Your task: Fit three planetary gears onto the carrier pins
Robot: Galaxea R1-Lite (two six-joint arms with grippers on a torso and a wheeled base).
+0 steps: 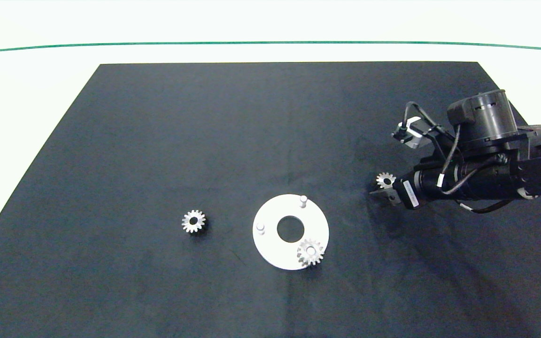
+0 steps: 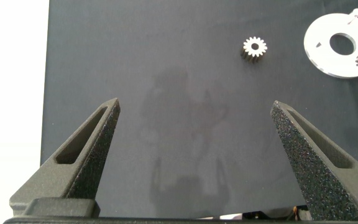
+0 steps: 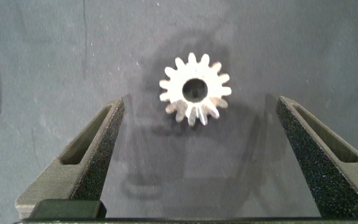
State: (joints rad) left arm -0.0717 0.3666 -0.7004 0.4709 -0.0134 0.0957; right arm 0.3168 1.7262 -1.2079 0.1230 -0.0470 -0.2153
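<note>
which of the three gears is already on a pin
The gear at the near right edge of the white disc. The other two lie on the black mat: one left, one by the right gripper.

The right arm (image 1: 486, 173) reaches in low from the right. Its gripper (image 3: 197, 118) hangs with fingers spread wide. The left gripper (image 2: 194, 124) gapes too.

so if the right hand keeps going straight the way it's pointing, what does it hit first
Most likely the loose planetary gear lying flat on the black mat. The right hand is open, with the gear just beyond its fingertips and centred between them. Height above the mat is unclear, so it might pass over it.
</note>
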